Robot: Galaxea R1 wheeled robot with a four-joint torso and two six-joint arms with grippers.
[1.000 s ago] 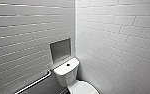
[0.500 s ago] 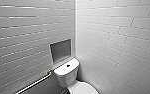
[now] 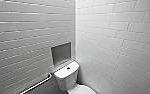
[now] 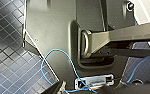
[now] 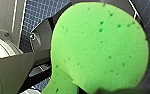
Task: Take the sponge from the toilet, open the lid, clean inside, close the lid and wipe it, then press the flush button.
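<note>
While the sponge [image 5: 98, 47] sits clamped between the right jaws, the left jaws' state is unclear.

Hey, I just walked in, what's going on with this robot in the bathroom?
The robot faces a white glossy ceramic toilet in the corner of a white-tiled room. The small dark round flush button sits on its tank top. The bright green soft sponge is off the toilet, close to the right wrist camera and above the dark blue tiled floor, apparently gripped in the right tool.
</note>
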